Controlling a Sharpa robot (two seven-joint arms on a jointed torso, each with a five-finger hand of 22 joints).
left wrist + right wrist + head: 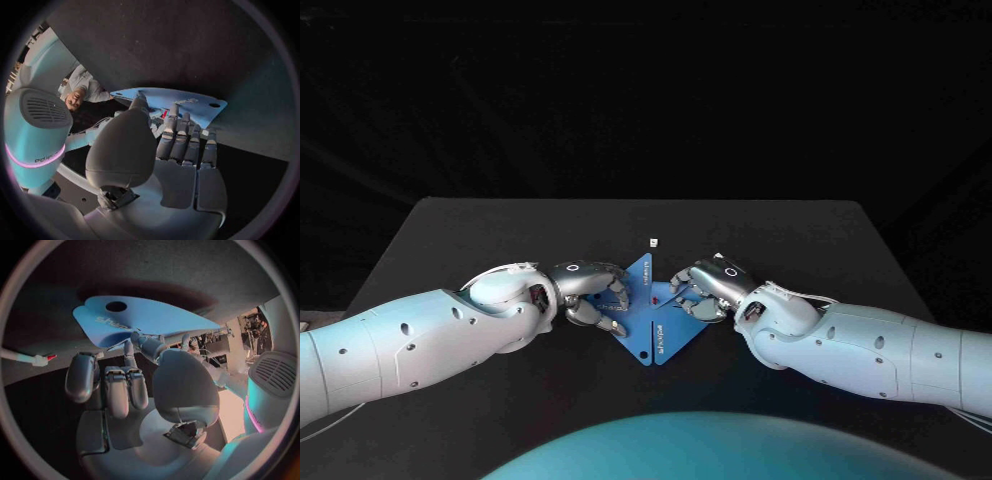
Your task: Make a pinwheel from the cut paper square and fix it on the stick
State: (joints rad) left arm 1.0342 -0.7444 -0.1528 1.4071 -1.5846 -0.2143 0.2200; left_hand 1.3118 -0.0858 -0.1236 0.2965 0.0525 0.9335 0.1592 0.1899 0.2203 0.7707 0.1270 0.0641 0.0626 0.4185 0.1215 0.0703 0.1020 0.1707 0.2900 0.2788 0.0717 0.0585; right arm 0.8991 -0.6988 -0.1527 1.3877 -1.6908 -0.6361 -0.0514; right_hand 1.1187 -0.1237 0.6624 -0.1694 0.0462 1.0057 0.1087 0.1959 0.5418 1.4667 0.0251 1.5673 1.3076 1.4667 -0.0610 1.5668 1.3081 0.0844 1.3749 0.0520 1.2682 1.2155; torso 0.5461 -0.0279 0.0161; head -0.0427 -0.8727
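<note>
Spanning the scene, a black table (473,230) carries the work. Both white arms reach inward. The right hand (711,290) pinches a raised flap of the blue paper square (653,335) lying between them, likely to draw its corners to the centre. A small white piece (653,241) lies beyond the paper, apart from it and blocking nothing.

Your counter (473,240) is a black, matte surface. Near its middle you see the blue paper square (653,335), with part of it raised off the top. At twelve o'clock from the paper, a small white piece (653,241) lies alone, too small to identify.
</note>
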